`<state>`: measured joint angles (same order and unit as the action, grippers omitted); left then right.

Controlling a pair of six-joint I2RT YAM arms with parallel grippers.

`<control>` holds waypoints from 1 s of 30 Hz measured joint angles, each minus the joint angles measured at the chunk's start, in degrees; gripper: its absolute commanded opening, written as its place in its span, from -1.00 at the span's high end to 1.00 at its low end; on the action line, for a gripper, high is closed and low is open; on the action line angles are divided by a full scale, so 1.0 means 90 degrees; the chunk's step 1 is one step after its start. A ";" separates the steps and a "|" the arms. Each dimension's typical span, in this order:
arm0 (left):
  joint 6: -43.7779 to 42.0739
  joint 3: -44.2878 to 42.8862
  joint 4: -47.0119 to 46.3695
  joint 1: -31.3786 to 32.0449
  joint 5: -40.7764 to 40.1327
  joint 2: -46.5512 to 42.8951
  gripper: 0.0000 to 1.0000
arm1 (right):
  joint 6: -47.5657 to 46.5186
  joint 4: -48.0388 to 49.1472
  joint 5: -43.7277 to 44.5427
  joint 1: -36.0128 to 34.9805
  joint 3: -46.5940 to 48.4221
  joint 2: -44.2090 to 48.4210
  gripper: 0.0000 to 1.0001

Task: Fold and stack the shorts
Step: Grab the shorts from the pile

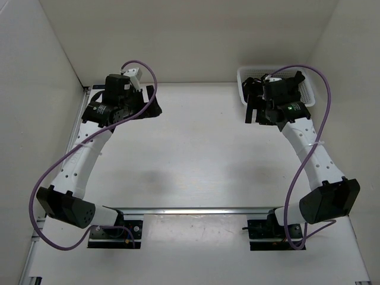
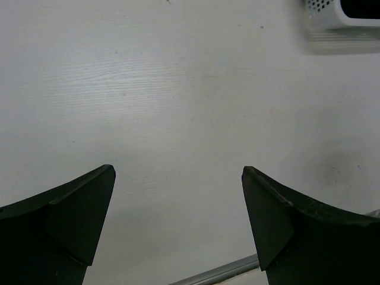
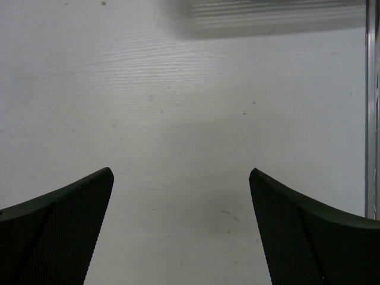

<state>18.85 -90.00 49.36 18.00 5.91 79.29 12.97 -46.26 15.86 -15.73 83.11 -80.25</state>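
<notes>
A silver metal rail (image 1: 196, 209) crosses the near part of the white, faintly grained table (image 1: 196, 148). The left gripper (image 2: 178, 172) and right gripper (image 3: 181, 172) both have their jaws spread wide, holding nothing. The plain black fabric shorts (image 1: 155, 108) lie in the basket at upper right, partly under the right arm. The white plastic mesh basket (image 1: 306, 89) sits at upper right beneath the right wrist. Plain white walls (image 1: 190, 35) enclose the back and sides.

A white table (image 1: 202, 154) with faint wood grain fills the scene under soft, even light. A plain white back wall (image 1: 190, 35) rises behind the table, a left wall (image 1: 29, 107) and right wall (image 1: 356, 77) flank it, and a metal rail (image 1: 196, 210) crosses its near part.
</notes>
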 measured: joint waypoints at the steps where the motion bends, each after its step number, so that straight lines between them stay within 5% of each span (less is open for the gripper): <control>1: 0.0002 0.0053 -0.0005 -0.0039 -0.0046 -0.0017 -0.99 | 0.0002 0.0000 0.0000 0.0002 0.0000 -0.0010 -1.00; 11: 0.0129 0.0386 0.0010 -0.0233 -0.0226 -0.0158 -0.99 | 0.0075 -0.0029 -0.0063 0.0704 0.0823 -0.0597 -1.00; 16: 0.0219 0.0454 -0.0010 -0.0233 -0.0352 -0.0177 -0.99 | 0.0143 -0.0095 -0.0452 0.1511 0.2390 -0.1999 -0.83; 26: 0.0223 0.0461 -0.0032 -0.0279 -0.0493 0.0078 -0.99 | 0.0095 -0.0355 -0.0461 0.1967 0.6530 -0.5612 -0.98; 30: 0.0192 0.0461 -0.0044 -0.0282 -0.0576 0.0384 -0.99 | 0.0216 -0.0095 -0.0665 0.2215 0.7055 -0.6496 -0.73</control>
<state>20.58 -85.84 48.97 15.46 0.73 82.74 14.92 -47.11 9.87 4.21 146.61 -138.72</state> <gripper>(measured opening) 0.996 0.924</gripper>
